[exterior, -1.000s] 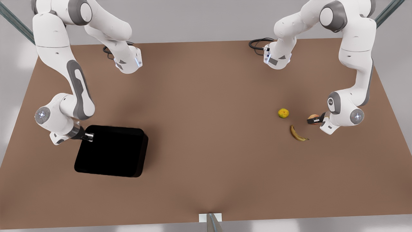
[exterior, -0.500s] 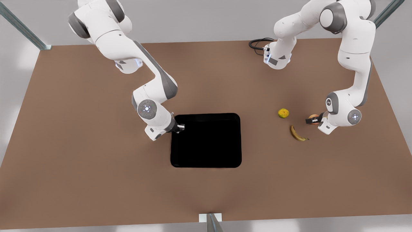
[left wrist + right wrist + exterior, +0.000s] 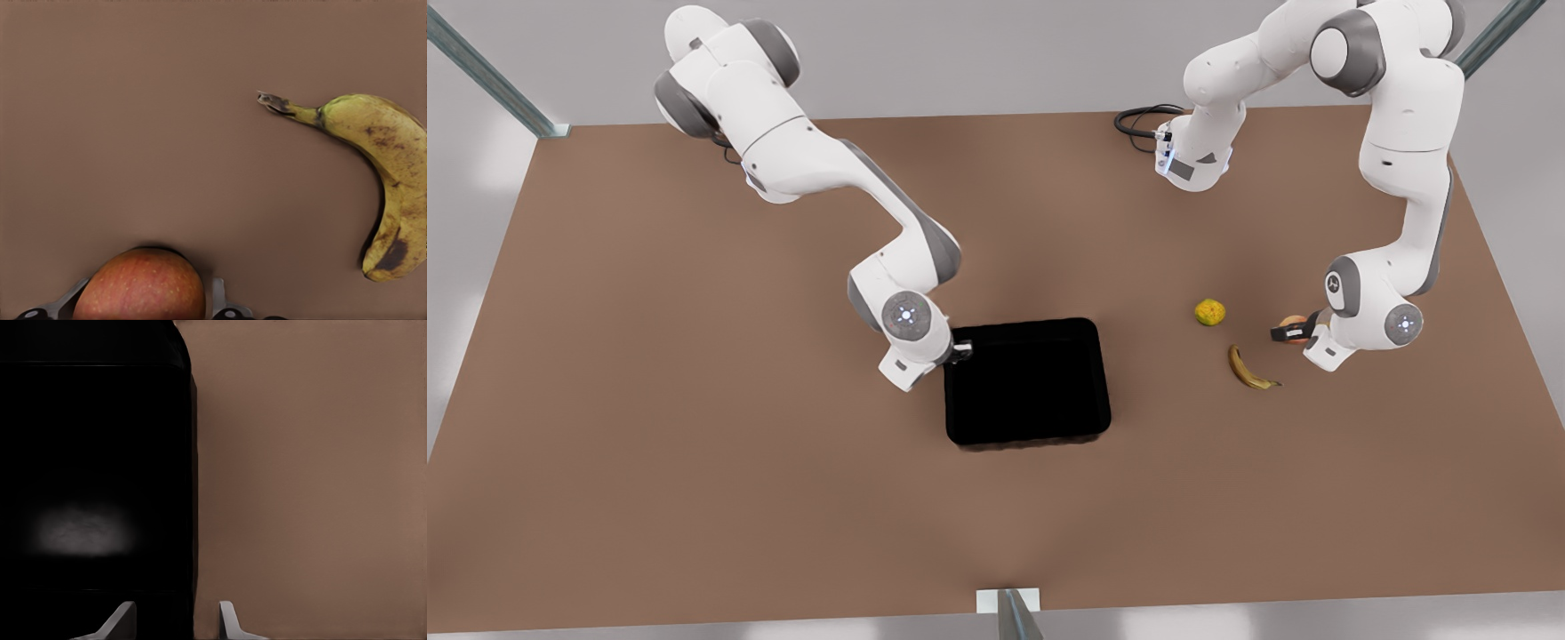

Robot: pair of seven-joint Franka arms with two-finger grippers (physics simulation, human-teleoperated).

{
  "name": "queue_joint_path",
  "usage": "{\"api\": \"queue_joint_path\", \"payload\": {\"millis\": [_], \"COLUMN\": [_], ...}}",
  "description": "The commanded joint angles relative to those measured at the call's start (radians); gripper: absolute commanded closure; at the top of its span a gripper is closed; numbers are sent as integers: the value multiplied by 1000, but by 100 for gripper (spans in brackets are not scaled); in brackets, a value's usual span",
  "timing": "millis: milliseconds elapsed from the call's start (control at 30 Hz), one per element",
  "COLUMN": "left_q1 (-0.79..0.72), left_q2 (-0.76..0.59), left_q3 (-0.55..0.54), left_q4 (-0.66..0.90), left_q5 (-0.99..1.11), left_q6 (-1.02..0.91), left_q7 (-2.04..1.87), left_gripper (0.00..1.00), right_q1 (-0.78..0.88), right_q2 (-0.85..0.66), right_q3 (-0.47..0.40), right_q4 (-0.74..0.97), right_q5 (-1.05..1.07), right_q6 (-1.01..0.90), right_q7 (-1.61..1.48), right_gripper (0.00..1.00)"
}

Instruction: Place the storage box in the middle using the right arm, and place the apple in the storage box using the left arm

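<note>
1. On the front view's left, the right arm [image 3: 818,178] reaches from the far edge of the brown worktop [image 3: 649,400] toward the middle, elbow bent and wrist turned down.
2. The right tool [image 3: 961,350] sits at the storage box's corner nearest that arm. In the right wrist view its two pale fingertips [image 3: 120,620] stand one on each side of the box wall, one inside and one outside, so the tool pinches the wall.
3. The storage box [image 3: 1027,382] is a matte black bin with rounded corners. It lies flat on the worktop near the middle, its sides slightly askew to the worktop's edges. Its inside is dark, and in the right wrist view a faint pale sheen shows on its floor [image 3: 80,530].
4. Farther toward the front view's right, well apart from the box, a yellow-green round fruit [image 3: 1209,312] lies by itself.
5. A brown-spotted banana [image 3: 1249,369] lies just nearer the camera than that fruit, curved, with its stem pointing toward the near side, to the right.
6. The apple [image 3: 1291,324] rests on the worktop near the banana without touching it. It is reddish with pale patches.
7. The left tool [image 3: 1291,333] is down at the apple. In the left wrist view the fingers [image 3: 219,297] flank the apple [image 3: 140,285] closely on both sides, gripping it.
8. The left arm [image 3: 1405,178] rises from there along the front view's right.
</note>
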Motion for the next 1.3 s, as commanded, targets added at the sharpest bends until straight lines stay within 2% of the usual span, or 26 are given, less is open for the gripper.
{"api": "queue_joint_path", "payload": {"millis": [0,33,133,167,233,300,400,433,467,800,900,1267], "left_q1": [0,0,0,0,0,0,0,0,0,0,0,2], "left_q2": [0,0,3,3,3,5,5,5,5,3,3,-6], "left_q3": [0,0,0,0,0,0,0,0,0,0,0,0], "left_q4": [0,0,2,2,2,2,2,2,2,2,2,2], "left_q5": [0,0,0,0,0,0,0,0,0,0,0,0], "left_q6": [0,0,0,2,2,2,2,2,2,0,0,-15], "left_q7": [0,0,0,-2,0,-2,-2,0,-2,-2,-2,-2], "left_gripper": [17,17,18,18,18,19,23,23,23,25,27,29], "right_q1": [-18,-67,-380,-485,-666,-756,-723,-530,-460,-448,-496,-479], "right_q2": [-25,-63,-169,-199,-251,-297,-337,-390,-413,-360,-335,-326], "right_q3": [0,3,3,3,0,-3,-14,-164,-207,-184,-190,-178], "right_q4": [5,14,251,268,258,216,167,124,98,210,210,210], "right_q5": [5,6,22,22,26,11,-12,-17,-15,3,9,8], "right_q6": [-49,-108,-540,-623,-712,-716,-680,-671,-654,-588,-584,-584], "right_q7": [-4,-45,-226,-324,-543,-545,-542,-539,-534,-545,-547,-531], "right_gripper": [0,0,0,0,0,0,0,0,0,0,0,0]}}
